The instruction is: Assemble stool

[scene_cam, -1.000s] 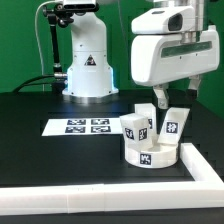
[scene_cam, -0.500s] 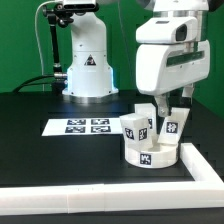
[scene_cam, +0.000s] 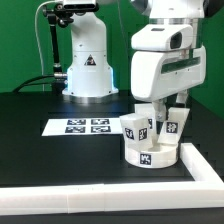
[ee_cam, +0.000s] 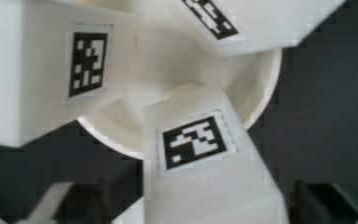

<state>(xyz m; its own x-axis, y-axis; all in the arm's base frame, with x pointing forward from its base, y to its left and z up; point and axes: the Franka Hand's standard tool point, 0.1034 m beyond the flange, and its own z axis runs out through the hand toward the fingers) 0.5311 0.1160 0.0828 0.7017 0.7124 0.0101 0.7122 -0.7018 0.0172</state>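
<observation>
Gripper (scene_cam: 163, 112) over seat (scene_cam: 148, 154), fingers flanking tagged leg (ee_cam: 202, 150); clamped or not, can't tell. Rigid, smooth plastic, probably light — grab leg's flat sides.

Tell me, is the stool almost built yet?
Yes, almost. The legs look joined: the round seat lies flat on the table with three slanted legs set into it. The gripper is down around one leg, seemingly closing on it. Screwing the last leg tight is still left.
</observation>
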